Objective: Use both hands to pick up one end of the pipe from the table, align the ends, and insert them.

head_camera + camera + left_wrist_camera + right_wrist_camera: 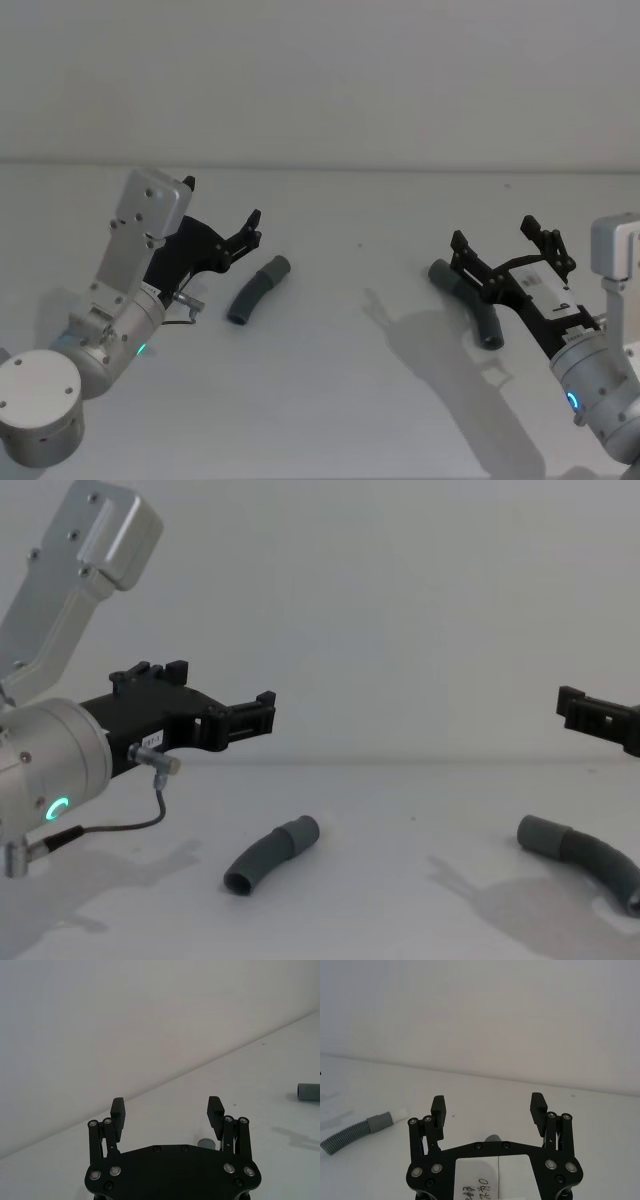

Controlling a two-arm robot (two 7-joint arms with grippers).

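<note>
**Clerk:** First item?

**Keeper:** Left pipe piece (257,291). Dark grey curved tube, lying loose on the bench (350,410). Its collar (300,832) was turned to the far side, and its plain open end was nearer the robot. The right wrist view showed ribbing along the body.

**Clerk:** Its mate?

**Keeper:** Right pipe piece (488,325). Same grey, sharper bend, well apart from the left pipe piece on the robot's right. It also lay flat and was not held.

**Clerk:** Handling?

**Keeper:** Judged light, stiff plastic, smooth enough to slip and curved enough to swivel or roll under a glancing touch. Best taken across the body just behind the end to be joined, with that end left clear for mating.

**Clerk:** Tools?

**Keeper:** Left end effector (166,1106). Spread wide, nothing in it, raised off the bench just beside the left pipe piece on the robot's left. Right end effector (489,1105). Equally wide, also carrying nothing, well to the right of the left pipe piece and poised above the right one without touching it.

**Clerk:** Progress?

**Keeper:** Neither piece had been lifted, so grasping appeared to be the step in hand.
</note>
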